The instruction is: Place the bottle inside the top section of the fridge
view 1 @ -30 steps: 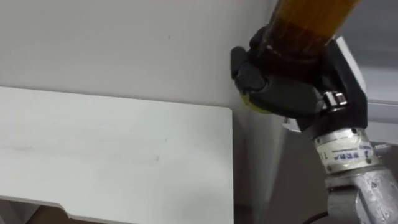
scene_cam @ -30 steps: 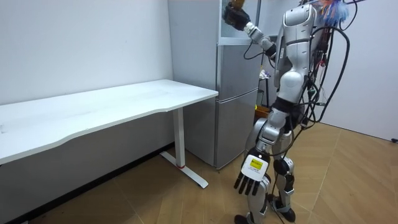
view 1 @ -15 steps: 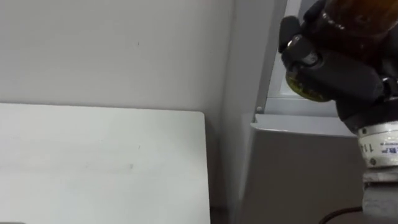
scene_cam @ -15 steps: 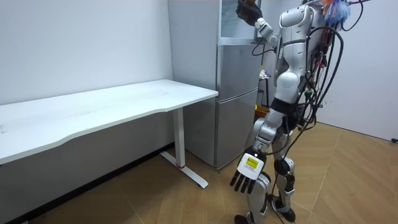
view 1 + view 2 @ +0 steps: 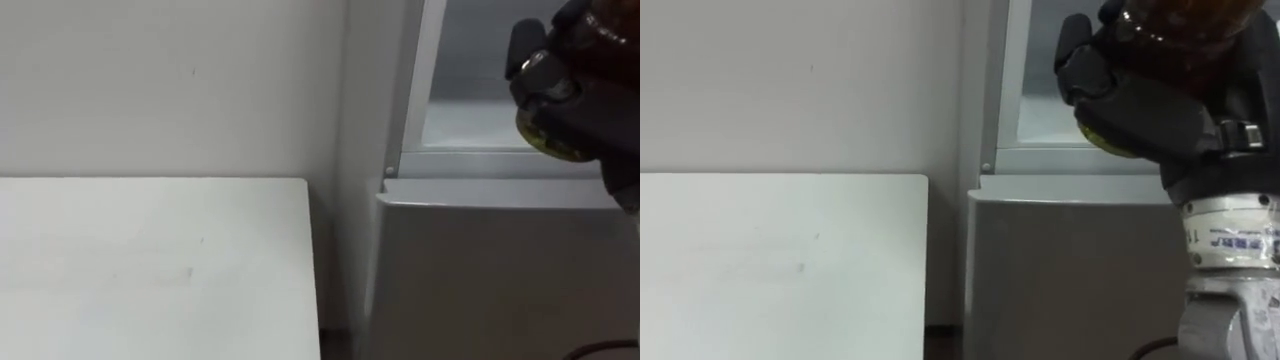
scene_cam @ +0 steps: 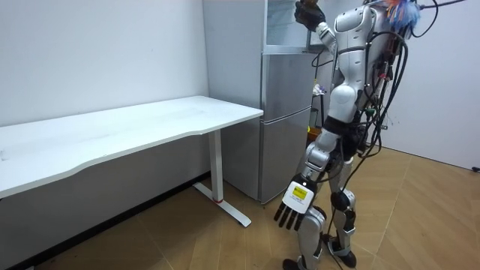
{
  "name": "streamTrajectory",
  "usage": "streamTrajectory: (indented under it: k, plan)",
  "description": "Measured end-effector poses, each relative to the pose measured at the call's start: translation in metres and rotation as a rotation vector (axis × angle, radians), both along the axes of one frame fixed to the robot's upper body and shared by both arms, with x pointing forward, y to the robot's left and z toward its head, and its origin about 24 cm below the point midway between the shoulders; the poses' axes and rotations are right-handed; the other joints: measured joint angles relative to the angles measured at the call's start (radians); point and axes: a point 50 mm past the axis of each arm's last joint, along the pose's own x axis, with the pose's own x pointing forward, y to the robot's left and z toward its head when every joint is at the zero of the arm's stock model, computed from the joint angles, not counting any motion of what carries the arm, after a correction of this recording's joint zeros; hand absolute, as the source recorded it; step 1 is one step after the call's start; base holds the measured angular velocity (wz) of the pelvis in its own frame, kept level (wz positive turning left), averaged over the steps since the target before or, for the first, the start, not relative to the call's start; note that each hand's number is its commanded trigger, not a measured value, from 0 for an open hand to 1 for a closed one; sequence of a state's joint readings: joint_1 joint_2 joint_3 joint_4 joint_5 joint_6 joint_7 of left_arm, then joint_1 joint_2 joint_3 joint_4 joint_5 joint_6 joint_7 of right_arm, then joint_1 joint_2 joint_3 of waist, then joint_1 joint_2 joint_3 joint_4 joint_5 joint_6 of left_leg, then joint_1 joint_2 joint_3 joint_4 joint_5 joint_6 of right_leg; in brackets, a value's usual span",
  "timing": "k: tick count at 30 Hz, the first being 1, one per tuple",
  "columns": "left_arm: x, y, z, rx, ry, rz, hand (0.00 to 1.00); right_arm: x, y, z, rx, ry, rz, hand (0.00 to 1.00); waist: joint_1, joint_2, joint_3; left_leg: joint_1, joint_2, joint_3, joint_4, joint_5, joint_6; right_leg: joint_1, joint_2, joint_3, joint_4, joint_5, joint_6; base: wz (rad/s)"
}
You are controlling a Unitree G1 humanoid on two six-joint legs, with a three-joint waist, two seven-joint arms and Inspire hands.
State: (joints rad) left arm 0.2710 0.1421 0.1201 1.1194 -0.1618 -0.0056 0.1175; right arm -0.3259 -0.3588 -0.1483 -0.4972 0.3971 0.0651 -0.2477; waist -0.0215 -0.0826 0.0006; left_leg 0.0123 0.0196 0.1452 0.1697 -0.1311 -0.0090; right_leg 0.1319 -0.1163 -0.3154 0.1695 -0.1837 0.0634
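My right hand (image 5: 1145, 115), 1 o'clock: fingers wrapped round the amber bottle (image 5: 1185, 22), whose long axis is upright and runs off at 12. Counter (image 5: 780, 260), 8 o'clock. Fridge (image 5: 1070, 270) beyond, upper compartment open. Room view adds my left hand (image 6: 294, 208), hanging, fingers straight.

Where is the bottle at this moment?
The bottle is in the right hand, high at the right of the eye views, at the opening of the upper fridge compartment, above the closed lower door.

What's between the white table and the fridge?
Nothing stands there: the eye views show just a narrow bare gap, with wall behind it, between the table and the fridge.
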Motion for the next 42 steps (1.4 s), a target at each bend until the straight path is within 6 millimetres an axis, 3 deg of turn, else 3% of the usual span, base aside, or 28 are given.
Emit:
streamTrajectory:
  k: [3,7,13,21,32,42]
  plan:
    - [0.004,0.003,0.001,0.007,-0.010,-0.001,0.00,0.007,-0.009,-0.006,0.012,0.042,-0.034,1.00,0.001,-0.013,0.0050,0.001,0.000,0.006,0.000,0.000,0.000,-0.003,0.000,0.010,0.000,0.000,0.000,-0.05]
    - [0.005,0.007,0.002,0.015,-0.014,0.004,0.00,0.021,-0.022,-0.022,0.036,0.132,-0.107,1.00,0.005,-0.029,0.0012,-0.007,0.000,0.008,0.000,0.000,0.000,-0.014,-0.001,0.011,0.001,0.000,0.000,-0.01]
    - [0.008,0.009,0.002,0.008,-0.021,0.000,0.00,0.038,-0.041,-0.039,0.065,0.249,-0.184,1.00,0.030,-0.029,0.0014,-0.011,0.000,0.009,-0.002,0.000,0.000,-0.017,-0.001,0.004,0.001,0.000,0.000,0.02]
    - [0.007,0.013,0.003,0.007,-0.009,-0.001,0.00,0.052,-0.050,-0.050,0.109,0.332,-0.214,1.00,0.045,-0.029,0.0014,-0.022,-0.001,0.001,0.000,0.000,0.000,-0.024,-0.003,-0.014,0.001,0.000,0.000,0.03]
    - [0.004,0.013,0.003,-0.004,0.028,-0.025,0.00,0.088,-0.082,-0.042,0.304,0.443,-0.227,1.00,0.054,-0.033,0.0019,-0.042,-0.003,-0.017,0.005,0.000,0.000,-0.030,-0.004,-0.044,0.001,0.000,0.000,0.05]
    - [0.000,0.030,0.009,0.043,0.033,0.007,0.00,0.101,-0.092,-0.031,0.312,0.500,-0.275,1.00,0.058,-0.065,0.0001,-0.052,-0.003,-0.021,0.018,0.000,0.000,-0.034,-0.004,-0.043,0.002,0.000,0.000,0.01]
